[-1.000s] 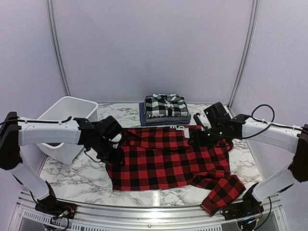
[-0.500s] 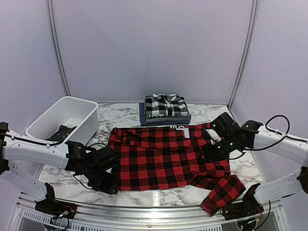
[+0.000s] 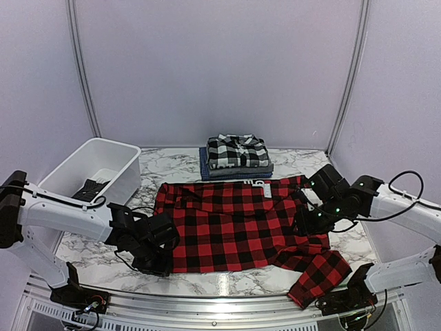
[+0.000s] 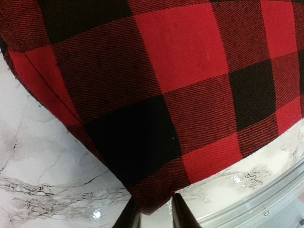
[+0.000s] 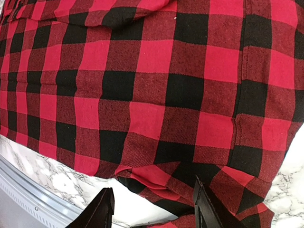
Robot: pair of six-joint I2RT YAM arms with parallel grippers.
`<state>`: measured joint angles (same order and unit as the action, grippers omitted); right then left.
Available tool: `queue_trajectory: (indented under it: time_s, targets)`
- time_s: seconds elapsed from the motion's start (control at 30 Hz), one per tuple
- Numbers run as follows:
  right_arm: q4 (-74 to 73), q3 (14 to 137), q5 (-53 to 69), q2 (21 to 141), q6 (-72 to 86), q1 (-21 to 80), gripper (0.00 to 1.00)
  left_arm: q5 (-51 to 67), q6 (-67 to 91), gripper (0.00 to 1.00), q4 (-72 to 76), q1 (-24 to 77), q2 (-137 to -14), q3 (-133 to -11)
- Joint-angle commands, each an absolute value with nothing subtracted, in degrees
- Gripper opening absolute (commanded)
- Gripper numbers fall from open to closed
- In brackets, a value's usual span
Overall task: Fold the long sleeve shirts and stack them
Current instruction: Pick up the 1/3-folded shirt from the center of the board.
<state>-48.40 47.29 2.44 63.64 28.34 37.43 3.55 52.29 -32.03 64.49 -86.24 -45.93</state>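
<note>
While plaid, grey, blue shirts sit folded in stack (image 3: 236, 162) at table (image 3: 89, 262) back, red check shirt (image 3: 234, 227) lies spread at centre, unfolded; left gripper (image 4: 153, 216) pinching its near-left hem corner; right gripper (image 5: 152, 209) open above right side, empty.

The left arm (image 3: 65, 214) lay low, its forearm running toward 4 o'clock from a shoulder at 9 o'clock. The left gripper (image 3: 157, 261) sat at 7 o'clock, its fingers (image 4: 132, 217) pinched narrowly on a corner of the red-and-black shirt (image 4: 156, 95). The right arm (image 3: 406, 210) reached in from 3 o'clock with its wrist bent down. The right gripper (image 5: 153, 209) hung with its jaws spread wide, holding nothing.
</note>
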Motion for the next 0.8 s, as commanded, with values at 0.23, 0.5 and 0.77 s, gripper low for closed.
queue_trajectory:
  time_s: [0.23,0.5,0.77]
  targets:
    - [-56.5,49.9,6.4,62.7,26.3,43.5,0.56,0.4,46.8,0.00,-33.3,55.5,-86.8,-53.1]
    - [-59.8,47.6,7.6,60.8,33.5,54.0,0.62,3.5,39.1,0.00,-33.2,46.0,-92.0,-58.6]
    - [-57.5,43.0,4.5,62.0,49.9,69.8,0.69,6.0,36.4,0.00,-32.7,42.8,-94.7,-60.0]
